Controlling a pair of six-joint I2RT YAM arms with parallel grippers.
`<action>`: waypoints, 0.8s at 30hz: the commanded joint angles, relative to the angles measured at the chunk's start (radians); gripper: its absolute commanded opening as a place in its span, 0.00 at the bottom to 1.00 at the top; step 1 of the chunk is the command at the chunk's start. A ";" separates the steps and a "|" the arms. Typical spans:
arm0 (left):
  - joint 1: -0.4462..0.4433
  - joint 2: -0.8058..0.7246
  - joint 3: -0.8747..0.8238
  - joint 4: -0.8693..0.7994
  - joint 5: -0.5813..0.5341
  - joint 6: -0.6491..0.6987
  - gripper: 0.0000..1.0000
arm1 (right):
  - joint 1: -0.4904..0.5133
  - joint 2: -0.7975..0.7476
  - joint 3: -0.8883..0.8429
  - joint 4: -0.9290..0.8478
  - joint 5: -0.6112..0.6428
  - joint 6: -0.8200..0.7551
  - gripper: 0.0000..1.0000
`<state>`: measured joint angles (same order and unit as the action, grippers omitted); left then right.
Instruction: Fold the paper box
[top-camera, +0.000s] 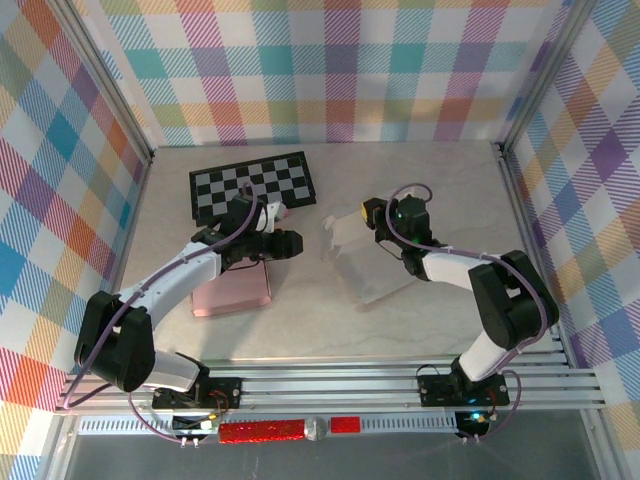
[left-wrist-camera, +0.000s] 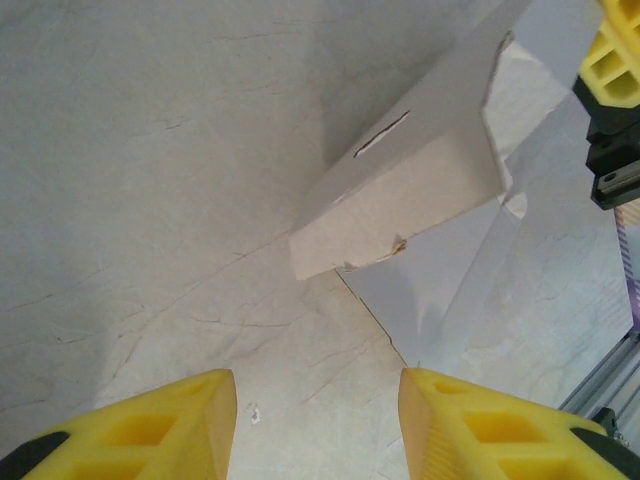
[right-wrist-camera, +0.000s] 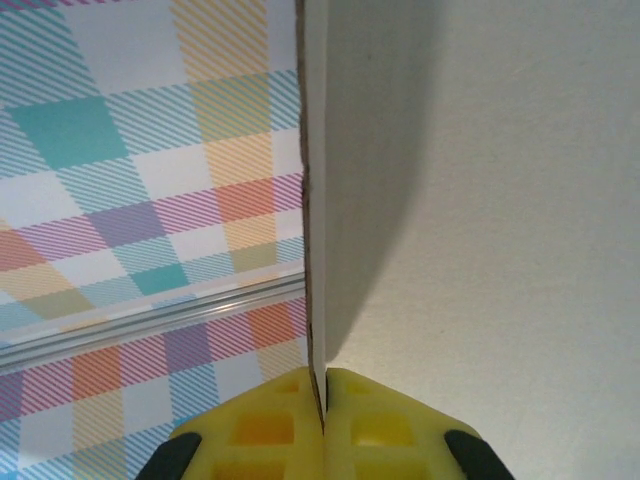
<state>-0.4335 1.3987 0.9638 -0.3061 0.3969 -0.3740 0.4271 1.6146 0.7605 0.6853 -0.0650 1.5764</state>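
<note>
The paper box (top-camera: 365, 265) is a white, partly unfolded sheet lying in the middle of the table. In the right wrist view, my right gripper (right-wrist-camera: 322, 400) is shut on the edge of one raised panel (right-wrist-camera: 480, 200). From above, that gripper (top-camera: 370, 214) sits at the box's far right corner. My left gripper (top-camera: 290, 242) hovers just left of the box. Its yellow fingers (left-wrist-camera: 160, 430) stand open over bare table with nothing between them. Ahead of the left gripper (left-wrist-camera: 318, 400), a slotted flap of the box (left-wrist-camera: 400, 200) stands tilted up.
A black-and-white checkerboard (top-camera: 252, 185) lies at the back left. A flat pink pad (top-camera: 232, 290) lies under the left forearm. Plaid walls and metal rails (top-camera: 330, 385) enclose the marbled table (top-camera: 400, 330).
</note>
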 joint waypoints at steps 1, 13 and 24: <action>0.015 -0.003 0.009 0.019 0.017 0.006 0.46 | 0.007 -0.089 0.059 -0.064 -0.006 -0.047 0.00; 0.019 -0.033 0.015 -0.007 -0.003 0.015 0.46 | 0.010 -0.095 0.015 -0.044 0.033 -0.035 0.00; 0.022 -0.028 -0.018 -0.001 0.000 0.023 0.46 | 0.012 0.063 -0.052 0.179 -0.044 -0.032 0.00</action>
<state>-0.4274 1.3968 0.9634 -0.3080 0.3992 -0.3710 0.4324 1.6772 0.7315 0.7834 -0.0830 1.5555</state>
